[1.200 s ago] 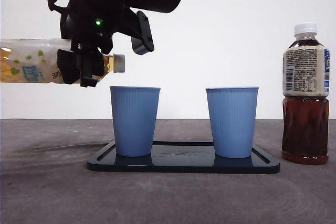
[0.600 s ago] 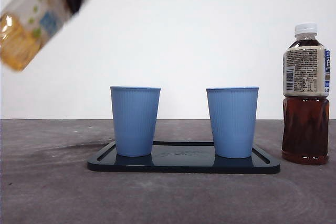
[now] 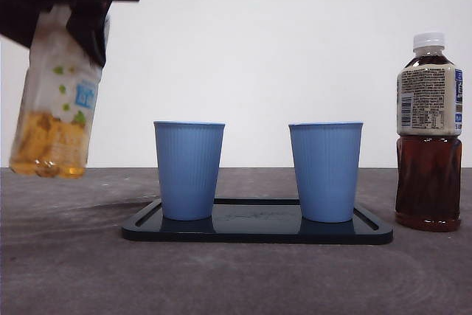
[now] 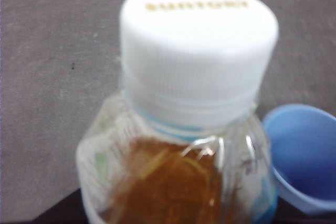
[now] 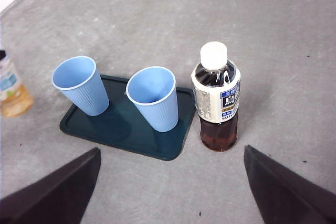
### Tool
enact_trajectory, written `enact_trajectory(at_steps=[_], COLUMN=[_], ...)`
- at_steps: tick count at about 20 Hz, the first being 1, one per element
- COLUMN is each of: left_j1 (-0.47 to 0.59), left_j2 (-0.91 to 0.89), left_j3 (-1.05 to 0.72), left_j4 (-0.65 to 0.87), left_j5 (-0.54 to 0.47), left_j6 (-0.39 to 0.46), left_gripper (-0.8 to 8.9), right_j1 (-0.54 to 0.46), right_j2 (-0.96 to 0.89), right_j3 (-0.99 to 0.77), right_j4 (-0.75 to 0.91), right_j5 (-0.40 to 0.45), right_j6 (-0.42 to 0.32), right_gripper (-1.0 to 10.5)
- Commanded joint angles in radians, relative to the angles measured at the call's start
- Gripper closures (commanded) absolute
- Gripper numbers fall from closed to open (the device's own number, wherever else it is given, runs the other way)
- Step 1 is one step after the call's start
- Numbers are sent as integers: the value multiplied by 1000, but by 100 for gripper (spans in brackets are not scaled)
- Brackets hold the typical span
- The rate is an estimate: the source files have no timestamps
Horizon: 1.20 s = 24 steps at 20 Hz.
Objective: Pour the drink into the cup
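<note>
Front view showed the clear plastic bottle of amber drink hanging nearly upright above the grey bench, off to one side of the two ribbed blue paper cups standing on the dark rectangular tray. The left hand was clamped on its upper part. The right hand waited with jaws wide apart. A white-capped bottle of dark tea stood beside the tray.
</note>
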Motion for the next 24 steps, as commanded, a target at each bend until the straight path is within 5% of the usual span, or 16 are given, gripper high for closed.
enact_trajectory(at_steps=[1,4,10,22,24], left_j1=[48,123,157,148,143], left_j2=[11,58,199,267,265], left_j3=[-24,-74,-85,-85,-85], left_j4=[136,280,444,443,443], left_j5=[27,135,168,169,169], left_j6=[-1,18,55,54,54], left_gripper=[692,692,692,684,602], right_j1=[5,5,5,5,5], right_j2=[2,2,2,2,2], right_j3=[16,16,16,16,16], right_j4=[10,13,47,47,47], right_j5=[-3,-3,-2,0,0], right_j6=[-11,-11,-6,-3,-3], right_gripper=[513,513,513,513,513])
